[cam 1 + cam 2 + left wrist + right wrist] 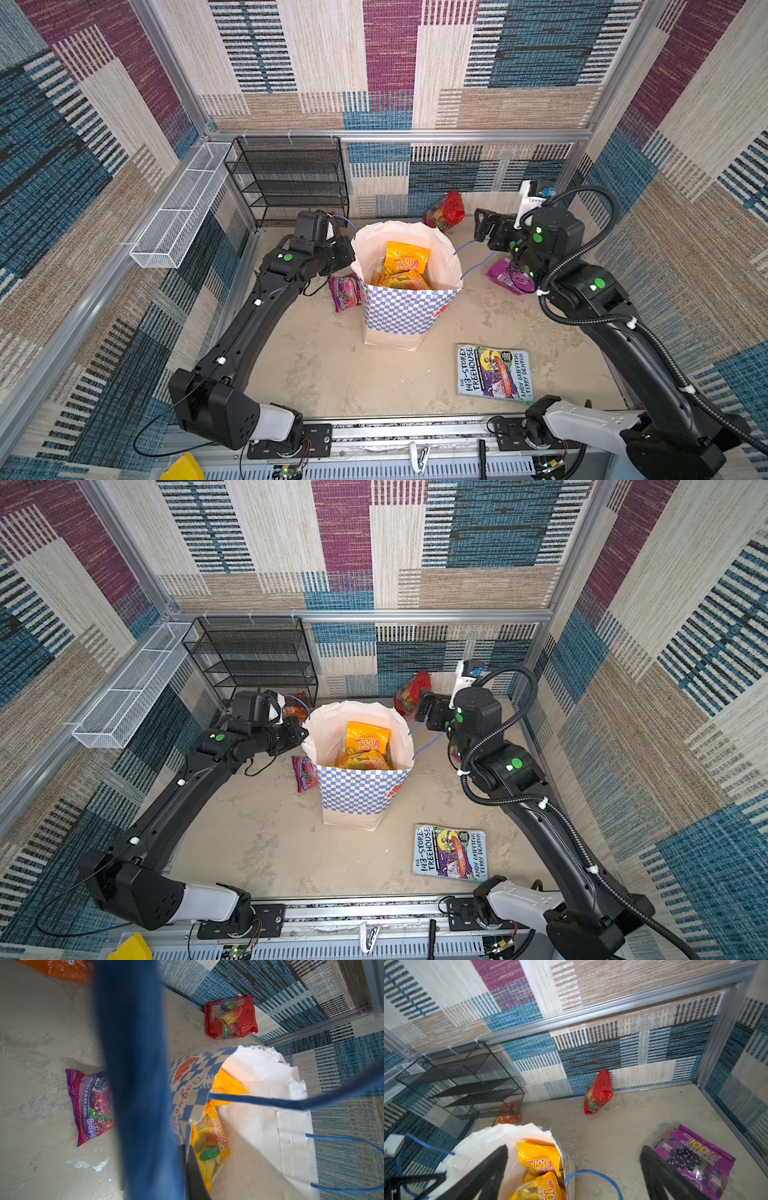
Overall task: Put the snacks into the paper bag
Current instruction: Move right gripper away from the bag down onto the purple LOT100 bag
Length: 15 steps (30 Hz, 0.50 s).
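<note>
Right gripper (574, 1152), fingers spread wide and empty, hovers between the paper bag (409, 307) and the grape packet (695, 1161) at its right. Left gripper (349, 253) pinches the bag's left rim. Descend squarely over the packet's middle, clear of the blue handle (593, 1175).

Beige tabletop (324, 374): paper bag (409, 311) upright centre; Fox's packet (344, 292), red packet (444, 212), grape packet (507, 276), orange packet (508, 1113), book (494, 374), mesh rack (291, 183).
</note>
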Tool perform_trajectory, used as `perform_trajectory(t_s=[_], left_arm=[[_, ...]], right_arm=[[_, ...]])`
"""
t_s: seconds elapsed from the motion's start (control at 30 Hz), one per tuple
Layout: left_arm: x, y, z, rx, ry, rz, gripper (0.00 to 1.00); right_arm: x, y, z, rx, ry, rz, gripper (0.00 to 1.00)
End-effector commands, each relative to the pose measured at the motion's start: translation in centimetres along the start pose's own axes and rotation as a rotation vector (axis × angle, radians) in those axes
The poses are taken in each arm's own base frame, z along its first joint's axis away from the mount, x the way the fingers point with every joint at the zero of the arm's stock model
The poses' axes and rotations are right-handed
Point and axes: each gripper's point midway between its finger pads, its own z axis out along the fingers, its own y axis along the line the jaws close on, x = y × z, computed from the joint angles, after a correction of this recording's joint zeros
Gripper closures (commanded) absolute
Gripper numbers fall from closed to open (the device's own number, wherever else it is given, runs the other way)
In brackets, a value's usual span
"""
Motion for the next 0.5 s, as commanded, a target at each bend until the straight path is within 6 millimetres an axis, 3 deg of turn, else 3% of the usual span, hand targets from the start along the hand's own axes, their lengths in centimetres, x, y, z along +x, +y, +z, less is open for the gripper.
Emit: perform_trajectory(t_s=[0.0,0.2,0.27,0.47], left_arm=[[-0.9,-0.7,-0.1,0.024,-0.038,0.014,1.00],[-1.0,-0.6,0.0,0.022,-0.039,0.014,1.00],[-1.0,-0.6,-0.1,0.021,-0.039,0.015,1.00],[-1.0,-0.8,-0.1,0.030,-0.036,0.014,1.00]], right_arm=[[-1.6,-2.3,-0.2,0.032,-0.082,0.101,0.00],[0.0,-8.5,1.7,0.073,-0.075,0.232,0.00],[1.1,-12.0,2.5,0.115,-0.060,0.297,0.00],[7.7,-21.5,5.5,0.240,0.012,0.505,0.00]])
